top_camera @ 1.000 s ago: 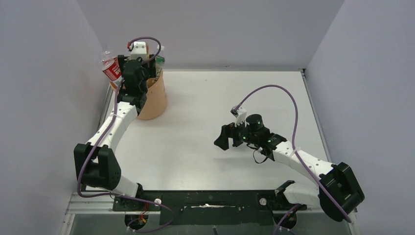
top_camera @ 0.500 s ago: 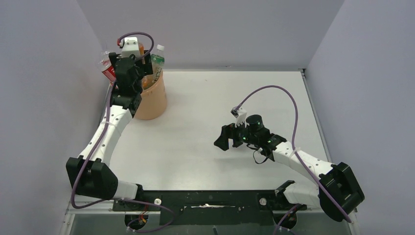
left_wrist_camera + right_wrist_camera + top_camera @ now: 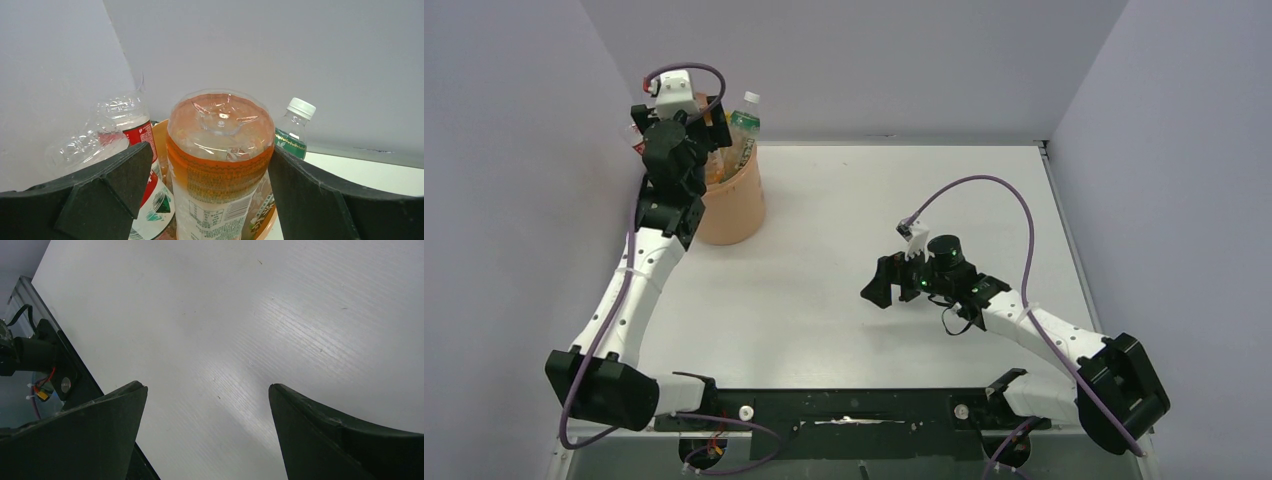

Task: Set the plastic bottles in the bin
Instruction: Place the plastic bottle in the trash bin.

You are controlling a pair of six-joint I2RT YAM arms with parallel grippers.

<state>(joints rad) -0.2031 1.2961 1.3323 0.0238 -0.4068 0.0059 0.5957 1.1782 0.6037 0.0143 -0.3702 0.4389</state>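
From above, the bin (image 3: 736,212) sits at the far left corner of the table (image 3: 874,200). Left wrist: an orange bottle (image 3: 220,150) stands inverted in it (dimpled base up, long axis vertical), clear with an orange label, the left gripper (image 3: 210,162) spread around it. Right wrist: the right gripper (image 3: 207,390) gapes over the table.

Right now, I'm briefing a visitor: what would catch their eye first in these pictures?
The peach bin at the table's far left corner, crammed so full that bottles poke above its rim. In the left wrist view, an upturned orange bottle fills the space between the left jaws, a white-capped green-labelled bottle beside it. The right arm hangs over the table, jaws spread.
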